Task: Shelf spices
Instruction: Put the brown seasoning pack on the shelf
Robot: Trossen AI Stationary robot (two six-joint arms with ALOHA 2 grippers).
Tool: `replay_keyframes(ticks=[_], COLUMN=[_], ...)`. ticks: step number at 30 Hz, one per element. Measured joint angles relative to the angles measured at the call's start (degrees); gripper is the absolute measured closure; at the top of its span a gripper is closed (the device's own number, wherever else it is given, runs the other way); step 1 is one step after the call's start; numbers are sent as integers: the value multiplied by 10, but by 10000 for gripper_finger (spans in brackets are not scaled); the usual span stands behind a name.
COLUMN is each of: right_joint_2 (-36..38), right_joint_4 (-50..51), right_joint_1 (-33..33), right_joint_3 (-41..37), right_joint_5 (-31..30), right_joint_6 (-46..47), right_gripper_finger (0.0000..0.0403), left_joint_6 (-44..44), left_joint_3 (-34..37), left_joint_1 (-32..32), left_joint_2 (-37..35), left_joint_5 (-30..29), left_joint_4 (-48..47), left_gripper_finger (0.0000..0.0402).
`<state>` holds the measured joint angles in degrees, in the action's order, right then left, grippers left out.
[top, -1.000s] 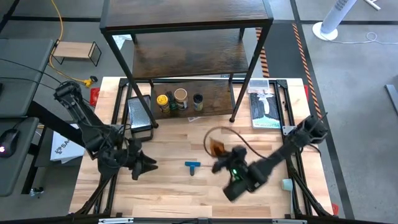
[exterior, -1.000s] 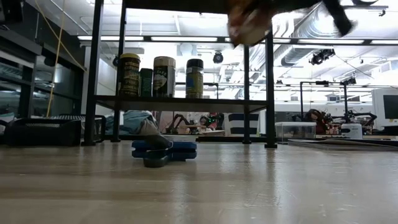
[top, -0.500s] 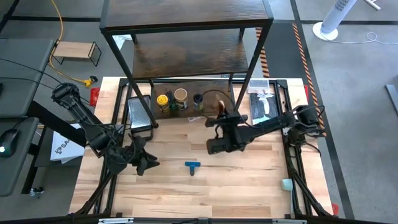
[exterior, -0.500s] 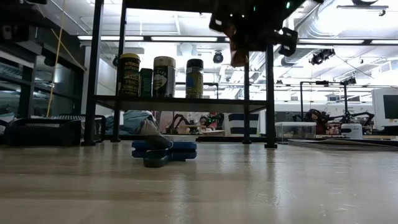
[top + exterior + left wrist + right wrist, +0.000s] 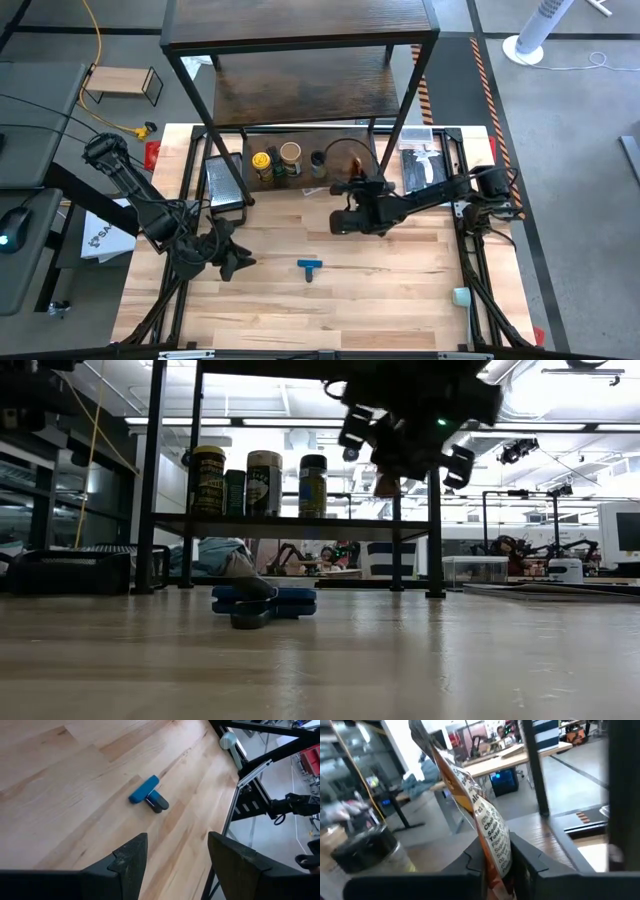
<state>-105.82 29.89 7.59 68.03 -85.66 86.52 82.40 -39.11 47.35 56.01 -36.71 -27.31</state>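
Reddish-brown packet (image 5: 485, 827) stands pinched between right gripper (image 5: 495, 862) jaws.

Between my matt black right gripper (image 5: 495, 862) fingers, a glossy, crinkled reddish-brown packet (image 5: 485, 820) with printed lettering. Beneath, a pale wooden table (image 5: 400, 300), smooth with a satin sheen, carries a blue plastic T-shaped piece (image 5: 148, 794). The shelf (image 5: 300, 90): dark, grainy wood boards, thin black metal frame.

packet (image 5: 490, 832): orange-brown, white panel, print blurred | T-piece (image 5: 310, 266): blue | shelf (image 5: 300, 95): dark brown
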Motion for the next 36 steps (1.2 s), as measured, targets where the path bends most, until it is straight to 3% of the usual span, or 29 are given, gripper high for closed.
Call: replay_keyframes(ticks=[5,7,13,22,36], right_joint_2=[-2,-3,-4,-4,-4], right_joint_4=[-172,-204,-198,-207,-254], right_joint_1=[-11,-19,-35,-58,-66], right_joint_3=[0,0,0,0,0], right_joint_5=[61,62,72,160,194], right_joint_6=[-266,-318,-292,-280,-355], right_gripper_finger=[342,341,338,333,202], left_joint_6=[0,0,0,4,-36], left_joint_3=[0,0,0,0,0], left_joint_1=[0,0,1,1,1], left_joint_2=[0,0,0,0,0], left_joint_5=[0,0,10,64,78], left_joint_4=[-5,-4,2,1,-1], left_gripper_finger=[197,197,197,197,197])
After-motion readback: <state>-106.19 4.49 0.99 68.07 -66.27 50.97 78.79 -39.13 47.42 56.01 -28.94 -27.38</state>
